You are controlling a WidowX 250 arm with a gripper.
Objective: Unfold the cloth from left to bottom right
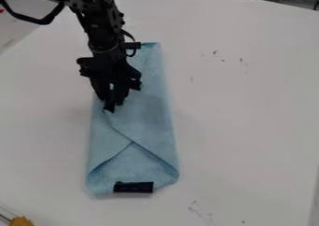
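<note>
The pincer hangs over 1 folded cloth.

Soft, even light on the pale tabletop, faint diffuse shadows beside the cloth

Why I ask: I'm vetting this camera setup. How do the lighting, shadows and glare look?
Camera view: light looks soft and fairly even across the white table, with no harsh glare spots; faint, soft-edged shadows lie on the table on both sides of the blue cloth; the black arm and gripper are so dark that much of their detail merges.
</note>
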